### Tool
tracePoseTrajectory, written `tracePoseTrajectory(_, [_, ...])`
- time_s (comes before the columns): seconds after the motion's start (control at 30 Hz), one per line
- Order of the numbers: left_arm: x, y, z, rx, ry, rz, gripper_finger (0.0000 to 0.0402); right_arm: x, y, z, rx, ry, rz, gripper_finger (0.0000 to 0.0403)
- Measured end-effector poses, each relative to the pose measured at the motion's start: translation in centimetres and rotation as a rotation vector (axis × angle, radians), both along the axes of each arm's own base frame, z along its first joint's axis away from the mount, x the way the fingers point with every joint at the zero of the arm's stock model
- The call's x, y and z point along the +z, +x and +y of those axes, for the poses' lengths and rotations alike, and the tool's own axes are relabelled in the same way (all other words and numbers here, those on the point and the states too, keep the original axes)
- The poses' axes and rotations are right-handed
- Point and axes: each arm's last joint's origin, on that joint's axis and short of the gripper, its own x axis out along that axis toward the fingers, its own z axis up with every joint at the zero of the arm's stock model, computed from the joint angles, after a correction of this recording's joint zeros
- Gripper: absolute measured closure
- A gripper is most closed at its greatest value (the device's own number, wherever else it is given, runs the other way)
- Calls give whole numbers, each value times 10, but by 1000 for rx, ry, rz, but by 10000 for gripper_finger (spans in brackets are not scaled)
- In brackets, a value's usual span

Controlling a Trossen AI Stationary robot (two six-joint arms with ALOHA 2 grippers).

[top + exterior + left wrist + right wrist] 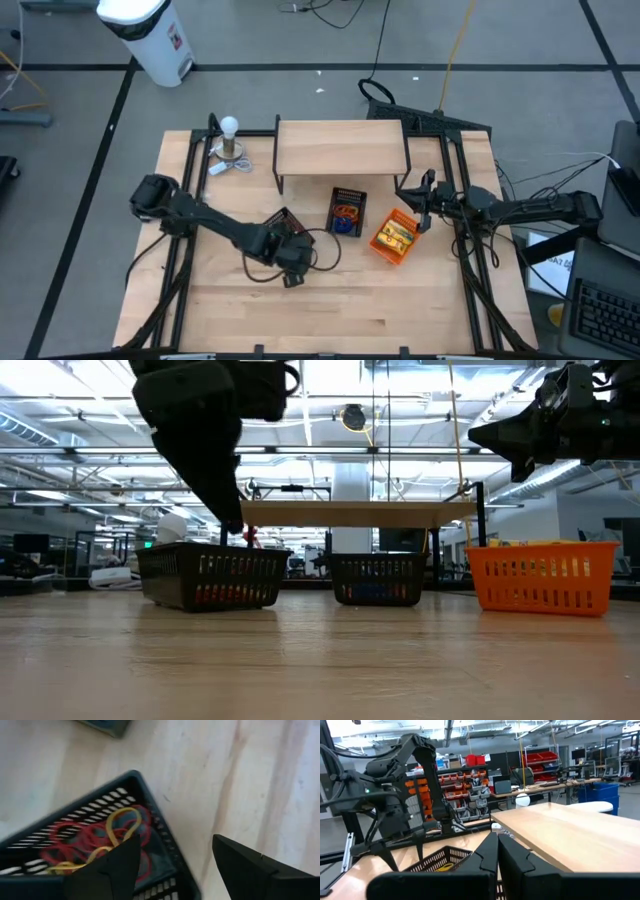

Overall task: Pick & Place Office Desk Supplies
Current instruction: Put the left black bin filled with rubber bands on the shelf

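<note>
A black mesh tray (142,782) left of the table's middle holds red and yellow rubber bands (90,842) that lie on its floor. My left gripper (172,865) is open and slants down over the tray's corner. One finger is over the bands, the other over bare table beside the tray. In the low view its fingertips (238,530) are just above the tray's rim (210,555). My right gripper (420,192) waits at the right, raised and shut, with nothing in it (497,852).
A second black tray (347,212) with blue and orange bands stands at the middle. An orange tray (395,237) with yellow packets stands to its right. A wooden riser shelf (340,148) and a white ball on a stand (230,135) are at the back. Bare table lies toward the near edge.
</note>
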Motion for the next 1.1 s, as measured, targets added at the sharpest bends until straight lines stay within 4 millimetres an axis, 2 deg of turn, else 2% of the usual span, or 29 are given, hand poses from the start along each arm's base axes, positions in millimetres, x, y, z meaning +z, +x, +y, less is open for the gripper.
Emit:
tracePoseTrajectory(0.27, [-14,8,13,98,-111,64,151,-1,0,0,1,2,6,403])
tracePoseTrajectory(0.57, [-27,14,15,108,-102,80,152,-1,0,0,1,2,12,403])
tracePoseTrajectory(0.67, [-30,15,16,109,-99,87,164,-1,0,0,1,2,13,403])
tracePoseTrajectory(0.93, [-37,17,16,105,-100,105,256,-1,1,0,1,2,14,403])
tracePoseTrajectory(1.03, [-37,17,15,66,-99,112,311,-1,1,0,1,2,15,403])
tracePoseTrajectory(1.1, [-37,16,14,46,-99,117,362,-1,1,0,1,2,15,403])
